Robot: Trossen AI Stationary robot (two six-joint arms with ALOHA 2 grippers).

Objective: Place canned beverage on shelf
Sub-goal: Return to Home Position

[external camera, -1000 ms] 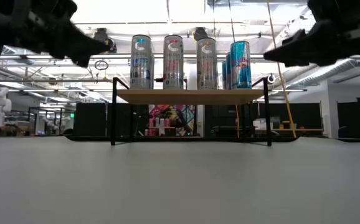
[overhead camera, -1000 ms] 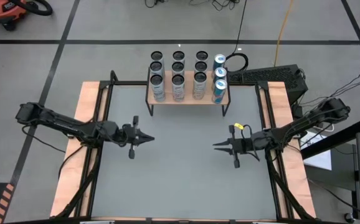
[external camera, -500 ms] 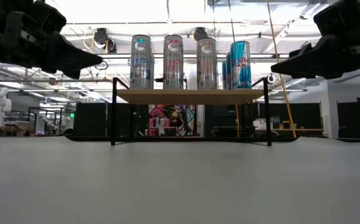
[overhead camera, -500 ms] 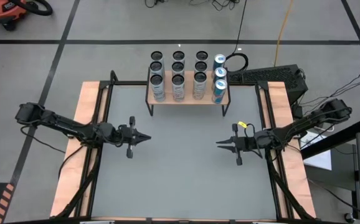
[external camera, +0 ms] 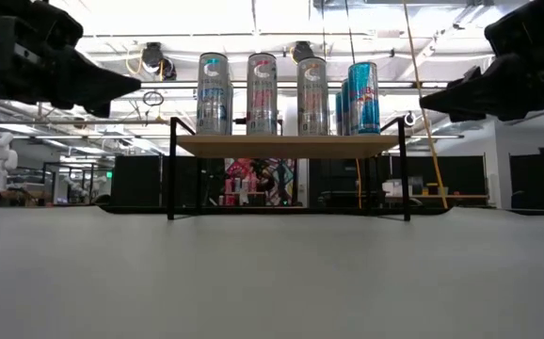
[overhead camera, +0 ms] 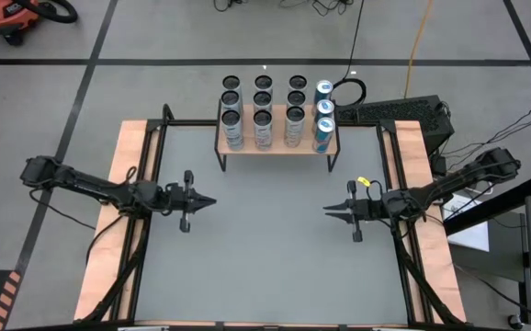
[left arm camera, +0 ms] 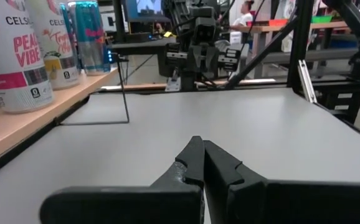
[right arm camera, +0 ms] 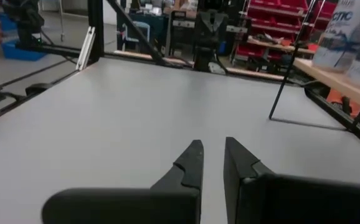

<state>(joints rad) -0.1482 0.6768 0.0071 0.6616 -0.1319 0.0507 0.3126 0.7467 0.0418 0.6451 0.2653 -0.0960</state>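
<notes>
The blue cans [external camera: 363,97] stand upright in a column at the right end of the shelf [external camera: 286,145], just beside three columns of silver Celsius cans [external camera: 262,92], so the plank looks full and the placing part of the job appears done. What is left is parking the arms, and nothing needs carrying. The shelf sits at the far edge of the grey table [overhead camera: 265,267], on thin black legs [external camera: 170,169]. Both grippers hang over bare tabletop, well apart from the shelf, pointing at each other across the middle. The left gripper [overhead camera: 209,201] is empty, and its fingers [left arm camera: 189,165] are pressed together at the tips. The right gripper [overhead camera: 332,209] is empty too, with a narrow gap between its fingers [right arm camera: 189,163]. To do this step well, each arm should probably fold back along its own side of the table, pulling outward and toward its base rather than sweeping toward the far edge. A swing that way could clip a shelf leg and topple the tall, closely packed cans. Holding the present height above the tabletop would avoid scraping it. The fingers need no change beyond what the rest pose asks. Slow, symmetric motion seems safest, since the arms have the open centre of the table between them and no reason to cross it.
</notes>
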